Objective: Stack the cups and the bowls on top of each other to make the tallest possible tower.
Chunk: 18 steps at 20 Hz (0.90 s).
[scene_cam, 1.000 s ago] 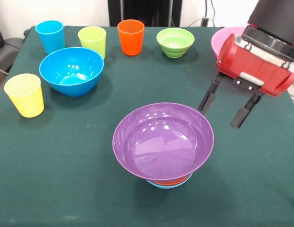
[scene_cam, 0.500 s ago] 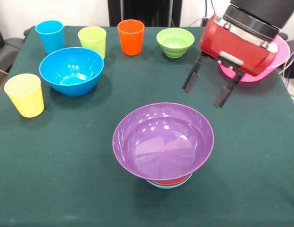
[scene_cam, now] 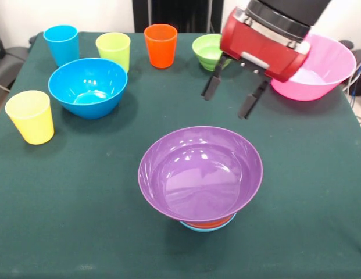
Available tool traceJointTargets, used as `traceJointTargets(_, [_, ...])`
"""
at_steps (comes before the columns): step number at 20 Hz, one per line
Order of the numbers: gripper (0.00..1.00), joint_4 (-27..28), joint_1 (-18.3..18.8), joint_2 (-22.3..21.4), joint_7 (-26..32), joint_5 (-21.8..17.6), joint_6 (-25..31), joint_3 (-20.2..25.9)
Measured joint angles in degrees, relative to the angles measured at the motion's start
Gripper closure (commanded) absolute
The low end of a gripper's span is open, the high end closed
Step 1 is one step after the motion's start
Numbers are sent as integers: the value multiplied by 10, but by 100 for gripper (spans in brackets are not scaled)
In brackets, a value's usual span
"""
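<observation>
Purple bowl (scene_cam: 200, 173) tops the tower (scene_cam: 207, 223), empty. At 12 o'clock, the gripper (scene_cam: 230, 100) hovers, jaws open, empty. Deep blue bowl (scene_cam: 88, 87), at 10 o'clock, empty.

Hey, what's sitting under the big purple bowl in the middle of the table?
Under the wide purple plastic bowl, only the rims of an orange plastic bowl and, lowest, a light-blue plastic bowl show. The purple bowl covers the rest of them, so whether anything lies inside is hidden.

hand (scene_cam: 229, 97) now further left, overlapping pink bowl (scene_cam: 320, 70) and green bowl (scene_cam: 204, 51)
</observation>
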<state>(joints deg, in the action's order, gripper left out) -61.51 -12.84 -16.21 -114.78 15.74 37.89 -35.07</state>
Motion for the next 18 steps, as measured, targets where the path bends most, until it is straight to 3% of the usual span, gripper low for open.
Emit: traceJointTargets(18, [0,-41,53,-31,0,-76,-36,39])
